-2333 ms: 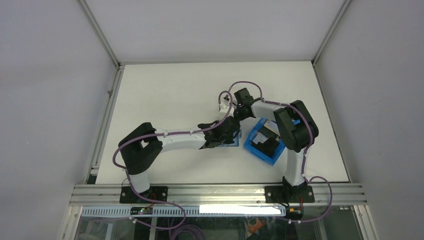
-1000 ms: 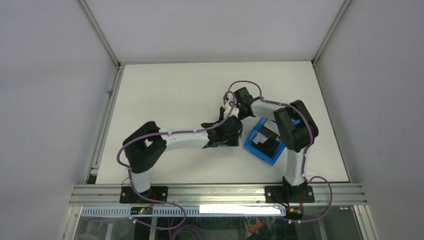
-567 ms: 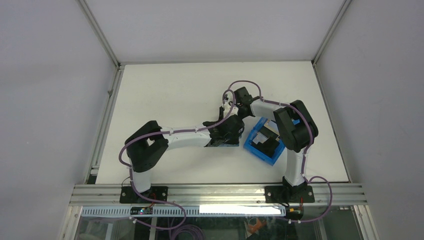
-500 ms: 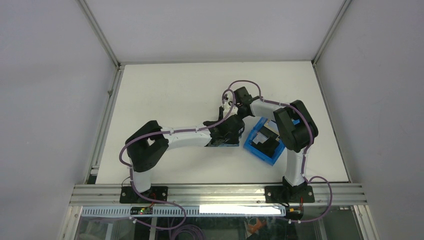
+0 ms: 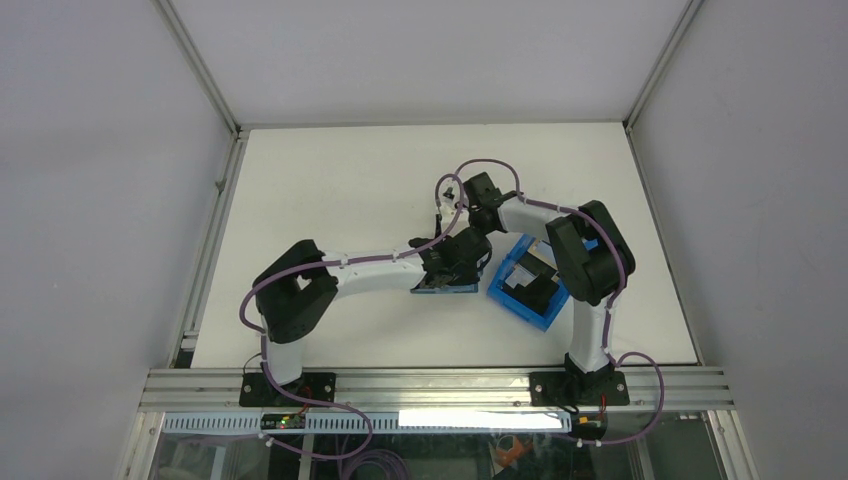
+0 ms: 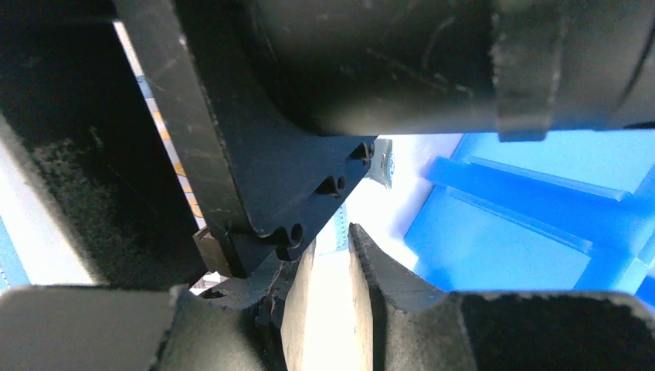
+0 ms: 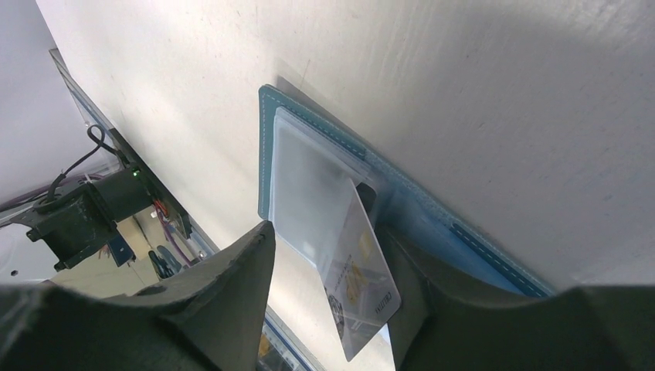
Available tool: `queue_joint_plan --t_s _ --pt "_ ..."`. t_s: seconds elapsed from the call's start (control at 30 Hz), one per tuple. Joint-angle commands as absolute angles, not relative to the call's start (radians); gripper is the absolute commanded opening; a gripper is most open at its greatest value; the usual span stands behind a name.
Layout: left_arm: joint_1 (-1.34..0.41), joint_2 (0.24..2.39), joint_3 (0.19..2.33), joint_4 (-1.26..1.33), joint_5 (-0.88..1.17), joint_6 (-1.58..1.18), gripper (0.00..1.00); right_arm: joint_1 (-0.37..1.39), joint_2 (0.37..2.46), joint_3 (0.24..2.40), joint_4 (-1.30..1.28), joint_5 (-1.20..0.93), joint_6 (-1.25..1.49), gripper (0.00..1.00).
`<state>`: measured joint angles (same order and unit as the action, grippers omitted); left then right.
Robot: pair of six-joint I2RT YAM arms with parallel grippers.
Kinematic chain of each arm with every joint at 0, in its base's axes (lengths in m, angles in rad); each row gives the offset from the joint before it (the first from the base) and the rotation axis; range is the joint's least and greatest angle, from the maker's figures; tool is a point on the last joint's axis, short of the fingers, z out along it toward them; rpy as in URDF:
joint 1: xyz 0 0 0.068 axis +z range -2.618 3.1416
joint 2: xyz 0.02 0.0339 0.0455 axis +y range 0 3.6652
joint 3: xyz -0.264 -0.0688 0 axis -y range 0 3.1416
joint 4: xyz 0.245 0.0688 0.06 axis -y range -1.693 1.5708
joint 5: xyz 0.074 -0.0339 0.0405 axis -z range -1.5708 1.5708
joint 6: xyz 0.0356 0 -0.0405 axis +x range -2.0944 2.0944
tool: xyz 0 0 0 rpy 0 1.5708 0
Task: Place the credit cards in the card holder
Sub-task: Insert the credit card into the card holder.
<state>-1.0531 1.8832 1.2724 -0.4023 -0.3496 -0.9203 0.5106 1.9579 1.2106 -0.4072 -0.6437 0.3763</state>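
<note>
The teal card holder (image 7: 421,212) lies open on the white table, with clear pockets facing up. A pale credit card (image 7: 361,274) stands tilted with its top edge in a pocket. My right gripper (image 7: 328,232) is open, with a finger on each side of that card and its right finger close to it. In the top view the holder (image 5: 445,287) lies under my left gripper (image 5: 455,268), with the right gripper (image 5: 462,225) just behind it. My left gripper (image 6: 332,239) is slightly open at the holder's stitched edge (image 6: 337,229). More dark and pale cards (image 5: 535,282) lie in the blue bin.
The bright-blue plastic bin (image 5: 520,312) stands just right of the holder, also in the left wrist view (image 6: 510,247). The right arm's black wrist (image 6: 347,116) is just behind my left gripper. Purple cables loop above both wrists. The metal frame rail runs along the near edge.
The left arm has hardly moved and stays over the holder. The right wrist has hardly moved, and the white piece near its tip still shows from above.
</note>
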Motion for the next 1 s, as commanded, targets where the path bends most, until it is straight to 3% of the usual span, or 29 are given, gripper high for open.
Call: queue_joint_plan --t_s 0.0,0.2,0.4,0.97 --pt "-0.984 1.920 1.258 -0.596 -0.484 -0.992 0.26 0.496 1.962 1.195 -0.464 -0.492 0.270 0.56" --pt "-0.980 1.923 1.242 -0.584 -0.455 -0.956 0.16 0.483 1.958 1.168 -0.403 -0.578 0.322 0.56" --pt "-0.981 1.892 1.191 -0.509 -0.446 -0.899 0.12 0.480 1.967 1.169 -0.394 -0.609 0.335 0.55" --pt "-1.037 1.865 1.231 -0.543 -0.584 -0.810 0.14 0.477 1.978 1.174 -0.384 -0.624 0.353 0.56"
